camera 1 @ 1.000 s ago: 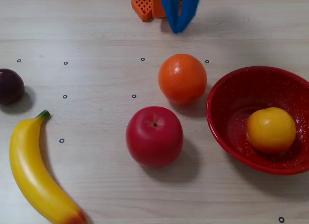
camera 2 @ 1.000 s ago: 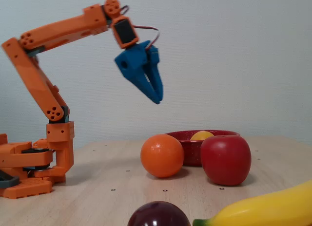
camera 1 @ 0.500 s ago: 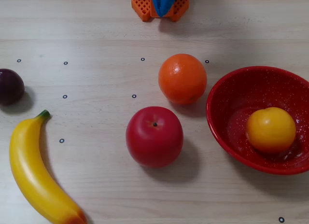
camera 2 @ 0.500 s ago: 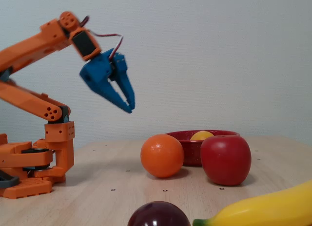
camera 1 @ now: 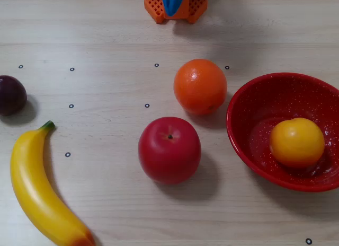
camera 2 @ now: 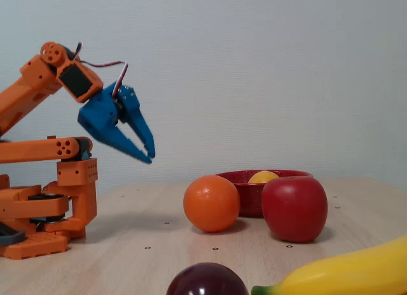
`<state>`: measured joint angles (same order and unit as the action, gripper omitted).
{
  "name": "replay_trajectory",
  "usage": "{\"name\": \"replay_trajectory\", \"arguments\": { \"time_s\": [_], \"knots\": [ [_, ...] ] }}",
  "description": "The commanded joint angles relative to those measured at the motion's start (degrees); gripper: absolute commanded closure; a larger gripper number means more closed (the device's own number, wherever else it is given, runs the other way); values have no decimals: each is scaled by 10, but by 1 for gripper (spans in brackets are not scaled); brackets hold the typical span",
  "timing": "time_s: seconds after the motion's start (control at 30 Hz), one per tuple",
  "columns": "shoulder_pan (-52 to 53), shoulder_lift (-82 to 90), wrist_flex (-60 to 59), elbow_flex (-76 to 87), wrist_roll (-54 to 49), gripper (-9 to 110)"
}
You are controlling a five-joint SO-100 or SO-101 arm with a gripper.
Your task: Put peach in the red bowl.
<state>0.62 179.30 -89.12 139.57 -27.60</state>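
We see a robotics test setup: a pale wood-grain bench (camera 1: 106, 39) marked with small ringed dots (camera 1: 71, 105), an orange printed arm (camera 2: 44, 174), and a plain bare wall (camera 2: 267, 72).

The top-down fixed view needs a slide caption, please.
Peach rests inside red bowl; other fruit lies outside.

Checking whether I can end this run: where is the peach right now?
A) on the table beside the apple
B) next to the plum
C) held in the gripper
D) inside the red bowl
D: in both fixed views the peach lies inside the red bowl, while the gripper hangs in the air near the arm's base, away from the fruit, with nothing between its fingers.
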Motion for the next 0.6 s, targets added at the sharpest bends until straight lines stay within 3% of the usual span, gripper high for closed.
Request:
{"name": "replay_trajectory", "arguments": {
  "time_s": [0.0,0.57],
  "knots": [
    [25,29,-1,-3,10,102],
    [18,115,66,134,11,102]
  ]
}}
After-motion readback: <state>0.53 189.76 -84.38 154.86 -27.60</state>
